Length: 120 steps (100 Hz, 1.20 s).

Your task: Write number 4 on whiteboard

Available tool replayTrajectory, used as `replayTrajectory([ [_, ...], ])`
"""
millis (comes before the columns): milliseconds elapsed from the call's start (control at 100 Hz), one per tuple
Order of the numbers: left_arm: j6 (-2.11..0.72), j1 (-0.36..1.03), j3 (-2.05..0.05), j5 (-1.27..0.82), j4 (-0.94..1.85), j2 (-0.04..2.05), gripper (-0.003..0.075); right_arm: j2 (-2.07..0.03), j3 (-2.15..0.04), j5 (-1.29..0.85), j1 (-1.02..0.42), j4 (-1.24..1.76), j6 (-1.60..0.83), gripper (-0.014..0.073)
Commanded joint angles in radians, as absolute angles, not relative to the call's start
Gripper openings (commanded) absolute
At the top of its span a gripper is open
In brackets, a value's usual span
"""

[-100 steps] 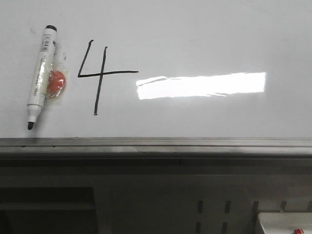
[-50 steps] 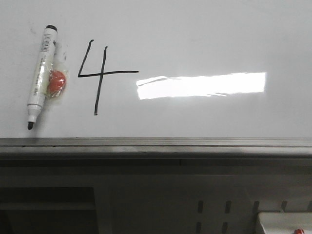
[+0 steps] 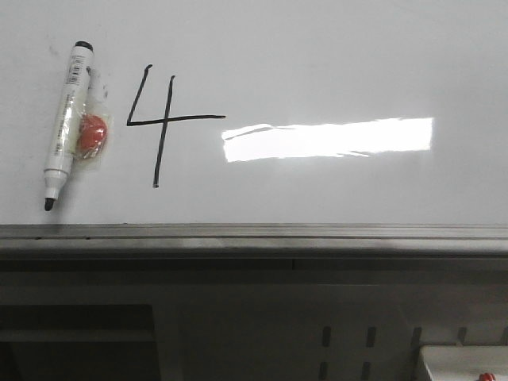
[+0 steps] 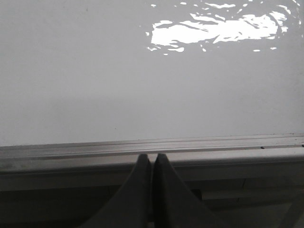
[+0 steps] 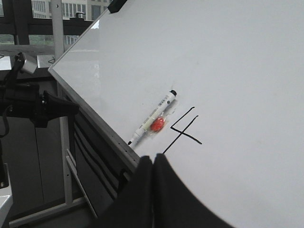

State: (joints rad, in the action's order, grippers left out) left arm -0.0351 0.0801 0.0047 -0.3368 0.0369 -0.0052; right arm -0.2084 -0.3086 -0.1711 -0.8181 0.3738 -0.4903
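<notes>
- The 4 (image 3: 163,123) stands on the left part of the whiteboard (image 3: 333,55), in thin black lines, open at the top, with a long vertical stroke.
- Just to its left a marker (image 3: 66,123) lies against the board, tilted, with the tip pointing down toward the grey edge strip (image 3: 254,232).
- A small orange-red piece (image 3: 91,135) sits between the marker and the 4, touching the marker.
- A bright rectangular reflection (image 3: 327,139) lies to the right of the crossbar.
- The left claw (image 4: 152,159) is closed, fingers together, holding nothing, in front of the edge strip.
- The right claw (image 5: 153,161) is also closed and empty, near the board below the 4 (image 5: 183,133).
</notes>
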Motion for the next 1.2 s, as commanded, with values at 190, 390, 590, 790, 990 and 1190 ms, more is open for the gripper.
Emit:
replayTrajectory([
  [190,-0.025,0.078,0.039,-0.291,0.049,-0.031,-0.002,-0.216,-0.334,-0.071,-0.812,0.37,-0.5,-0.0066],
  [390,-0.025,0.078,0.039,-0.291,0.049,-0.031,-0.002,-0.216,-0.334,-0.028,-0.789,0.096,-0.215,-0.0066],
  [590,-0.025,0.078,0.039,-0.291,0.049,-0.031,-0.002,-0.216,-0.334,-0.043,-0.571,-0.009,-0.069,-0.0066],
  [790,-0.025,0.078,0.039,-0.291,0.049,-0.031,-0.002,-0.216,-0.334,-0.05,-0.197,-0.013,-0.068,-0.0066],
  [990,-0.025,0.078,0.039,-0.291,0.049,-0.031,-0.002,-0.127,-0.227,-0.085,0.027,-0.023,-0.06,-0.0066],
  [1190,-0.025,0.078,0.039,-0.291,0.049,-0.031,-0.002,0.029,-0.024,-0.125,0.108,-0.023,-0.032,-0.0066],
])
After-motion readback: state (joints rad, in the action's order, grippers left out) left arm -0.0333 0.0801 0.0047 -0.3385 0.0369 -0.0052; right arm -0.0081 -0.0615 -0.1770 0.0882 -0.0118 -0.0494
